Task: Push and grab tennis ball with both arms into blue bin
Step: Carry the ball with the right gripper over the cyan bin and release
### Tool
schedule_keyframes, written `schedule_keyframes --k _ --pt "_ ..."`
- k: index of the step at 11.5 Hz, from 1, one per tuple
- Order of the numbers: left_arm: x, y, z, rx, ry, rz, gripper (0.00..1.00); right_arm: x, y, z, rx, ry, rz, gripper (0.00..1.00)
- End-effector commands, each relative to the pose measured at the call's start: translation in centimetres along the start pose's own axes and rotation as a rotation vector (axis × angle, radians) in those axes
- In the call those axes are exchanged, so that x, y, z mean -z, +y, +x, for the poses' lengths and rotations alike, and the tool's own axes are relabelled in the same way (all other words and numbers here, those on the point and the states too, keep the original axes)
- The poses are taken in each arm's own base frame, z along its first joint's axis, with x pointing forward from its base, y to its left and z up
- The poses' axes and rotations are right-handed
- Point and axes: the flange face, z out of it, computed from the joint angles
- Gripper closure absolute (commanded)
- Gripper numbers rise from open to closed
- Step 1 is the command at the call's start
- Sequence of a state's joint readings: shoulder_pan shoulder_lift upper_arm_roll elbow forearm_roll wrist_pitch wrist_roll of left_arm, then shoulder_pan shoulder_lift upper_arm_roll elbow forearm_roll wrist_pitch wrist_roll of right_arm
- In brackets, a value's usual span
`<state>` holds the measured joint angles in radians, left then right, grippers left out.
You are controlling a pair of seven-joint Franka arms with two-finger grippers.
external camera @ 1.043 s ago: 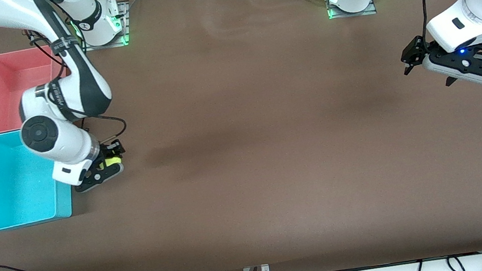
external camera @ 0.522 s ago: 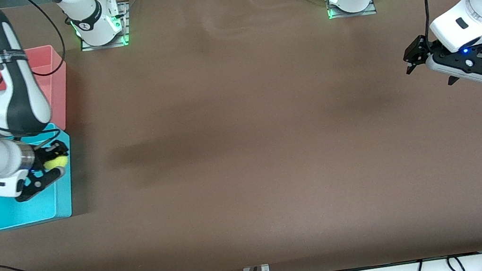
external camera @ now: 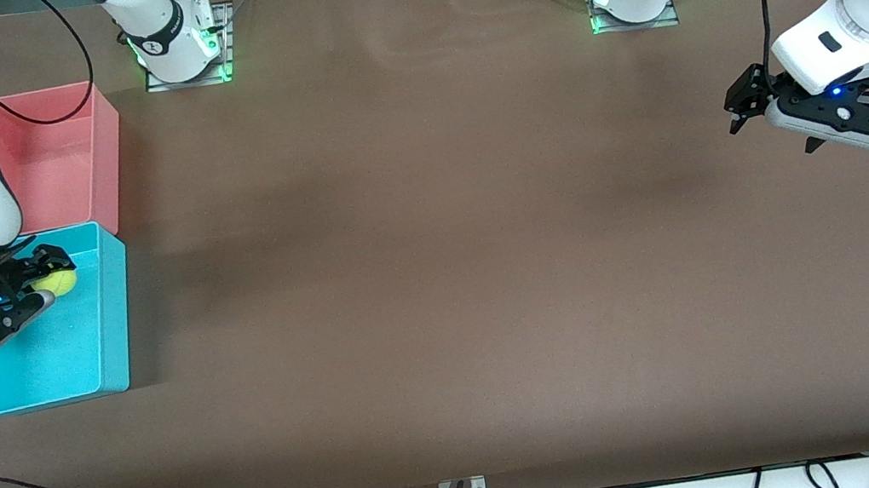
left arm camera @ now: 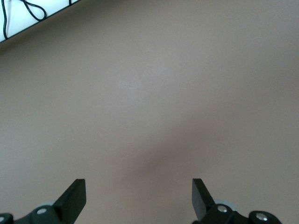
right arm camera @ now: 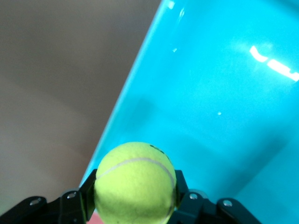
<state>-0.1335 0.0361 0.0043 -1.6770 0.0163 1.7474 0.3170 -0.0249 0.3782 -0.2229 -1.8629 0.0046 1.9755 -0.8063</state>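
Right gripper (external camera: pixel 37 284) clamped on the tennis ball (external camera: pixel 55 283), held above the blue bin (external camera: pixel 111 327).

From my remote station I read the right gripper's fingers (right arm camera: pixel 88 196) pressed against both sides of the ball, which hangs over the end of the blue bin nearest the pink bin (external camera: pixel 107 155); I see nothing lying on either bin's visible floor. The pink bin sits just beside the blue one, farther from the front camera. The left gripper (external camera: pixel 771 129) waits over bare table (external camera: pixel 440 278) at the left arm's end, fingers (left arm camera: pixel 74 198) spread wide, gripping nothing.
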Motion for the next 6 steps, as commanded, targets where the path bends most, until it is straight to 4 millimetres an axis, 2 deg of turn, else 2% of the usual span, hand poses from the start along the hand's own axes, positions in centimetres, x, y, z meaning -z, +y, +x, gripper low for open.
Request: schedule_keyframes --k 1,2,3,4,6 --pt "0.4 0.1 0.5 0.025 -0.015 0.013 0.0 -4.1 -1.3 -3.3 0.024 0.067 -0.002 0.79" --pt "0.2 0.1 0.6 0.026 -0.017 0.012 0.0 -5.0 -1.1 -3.8 0.029 0.069 -0.003 0.72" --pt "0.3 0.1 0.6 0.04 -0.015 0.013 0.0 -5.2 -0.9 -4.1 0.026 0.071 -0.004 0.41" --pt "0.1 0.1 0.7 0.045 -0.018 0.012 0.0 -5.3 -0.6 -4.4 0.017 0.072 -0.001 0.0" --pt "0.0 0.1 0.7 0.045 -0.021 0.011 0.0 -5.3 -0.7 -4.4 0.02 0.072 0.001 0.0"
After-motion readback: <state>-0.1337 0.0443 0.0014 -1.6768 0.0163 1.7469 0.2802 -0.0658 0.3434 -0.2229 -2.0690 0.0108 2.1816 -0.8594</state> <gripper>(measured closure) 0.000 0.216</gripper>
